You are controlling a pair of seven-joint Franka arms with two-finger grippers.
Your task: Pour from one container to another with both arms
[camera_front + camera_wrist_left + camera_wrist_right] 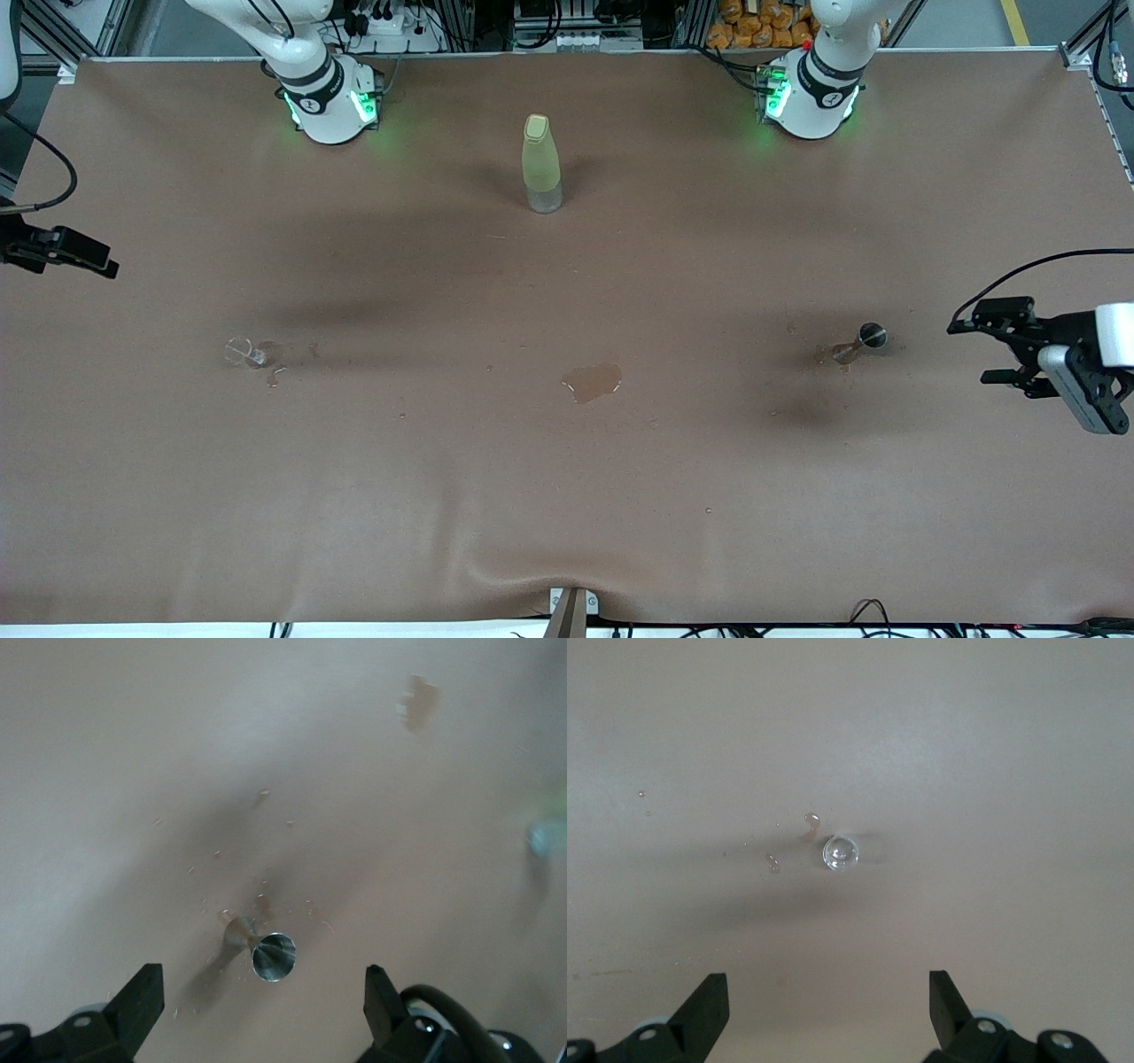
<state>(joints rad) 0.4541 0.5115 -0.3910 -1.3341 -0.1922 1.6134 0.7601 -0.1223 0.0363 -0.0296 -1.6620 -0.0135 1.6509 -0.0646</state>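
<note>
Both arms | left tool (997, 352) fingers apart, empty, near metal cup (873, 335) | right tool (89, 257) apart, empty

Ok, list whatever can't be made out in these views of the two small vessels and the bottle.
- Clear glass: front view shows only a faint outline; whether liquid is inside can't be told, even in the right wrist view.
- Metal jigger: too small in the front view; the left wrist view shows only glare in its mouth.
- Green bottle: frosted wall hides its fill level.
- Right gripper: its arm is cut off by the front view's edge.
</note>
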